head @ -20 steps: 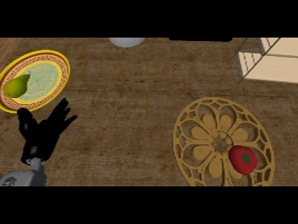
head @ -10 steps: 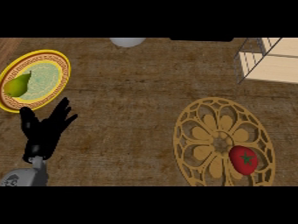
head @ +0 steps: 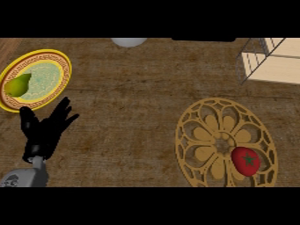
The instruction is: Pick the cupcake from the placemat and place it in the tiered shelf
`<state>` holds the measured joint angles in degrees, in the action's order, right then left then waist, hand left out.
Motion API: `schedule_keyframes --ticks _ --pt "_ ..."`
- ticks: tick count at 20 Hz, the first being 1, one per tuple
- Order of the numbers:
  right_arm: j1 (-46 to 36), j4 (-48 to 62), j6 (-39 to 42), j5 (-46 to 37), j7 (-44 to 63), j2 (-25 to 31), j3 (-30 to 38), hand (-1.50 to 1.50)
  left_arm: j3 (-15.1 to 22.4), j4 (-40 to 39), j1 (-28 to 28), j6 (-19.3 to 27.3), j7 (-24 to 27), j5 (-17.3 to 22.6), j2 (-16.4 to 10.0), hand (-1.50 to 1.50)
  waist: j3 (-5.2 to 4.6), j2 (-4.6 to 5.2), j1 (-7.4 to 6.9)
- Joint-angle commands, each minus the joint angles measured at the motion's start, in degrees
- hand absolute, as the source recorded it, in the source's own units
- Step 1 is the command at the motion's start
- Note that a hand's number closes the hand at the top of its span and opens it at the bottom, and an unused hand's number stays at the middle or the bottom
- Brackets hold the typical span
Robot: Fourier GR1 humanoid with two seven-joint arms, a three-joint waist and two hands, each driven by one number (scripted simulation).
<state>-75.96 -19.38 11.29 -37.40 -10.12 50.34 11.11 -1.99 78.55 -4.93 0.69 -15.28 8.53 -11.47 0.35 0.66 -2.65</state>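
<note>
A red cupcake (head: 246, 160) with a dark green star on top sits on the lower right part of the round golden placemat (head: 210, 132). The wooden tiered shelf (head: 283, 61) with its dark wire frame stands at the upper right edge. My left hand (head: 45, 132) rests open at the lower left, fingers up, far from the cupcake and just below a yellow plate. My right hand shows nowhere in the head view.
A yellow plate (head: 55, 74) with a green pear (head: 18, 85) lies at the upper left. A pale rounded object (head: 129, 41) sits at the top edge, with a dark object (head: 203, 39) beside it. The counter is brown and wooden-looking.
</note>
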Motion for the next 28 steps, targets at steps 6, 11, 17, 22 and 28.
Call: schedule_keyframes --ticks 6,11,17,22,28 --pt "-4.78 5.71 -5.03 7.14 6.78 -1.41 9.3 -1.5 1.07 -1.3 0.19 0.73 -1.67 -1.52 0.66 0.0 -0.29 0.45 -0.25" --pt "-6.66 6.59 -3.7 13.21 9.27 -0.88 15.22 -1.5 -1.76 -0.65 0.54 -2.5 -3.73 2.28 -1.74 0.0 -0.31 0.08 0.32" --pt "-7.51 7.81 -5.14 18.7 11.14 1.2 21.09 -1.5 -0.12 0.13 -0.26 -0.48 -2.58 0.37 0.48 0.0 -0.29 0.23 0.37" --pt "-4.85 6.82 -10.84 19.67 10.28 6.9 23.26 -1.5 -1.64 -0.73 -0.51 -1.7 -3.77 1.43 -1.17 0.0 -0.25 0.39 0.47" --pt "-2.54 7.93 -14.12 20.88 13.08 14.46 25.92 -1.5 -0.07 1.03 0.71 0.06 -3.81 -0.18 0.46 0.0 -0.15 0.52 0.46"
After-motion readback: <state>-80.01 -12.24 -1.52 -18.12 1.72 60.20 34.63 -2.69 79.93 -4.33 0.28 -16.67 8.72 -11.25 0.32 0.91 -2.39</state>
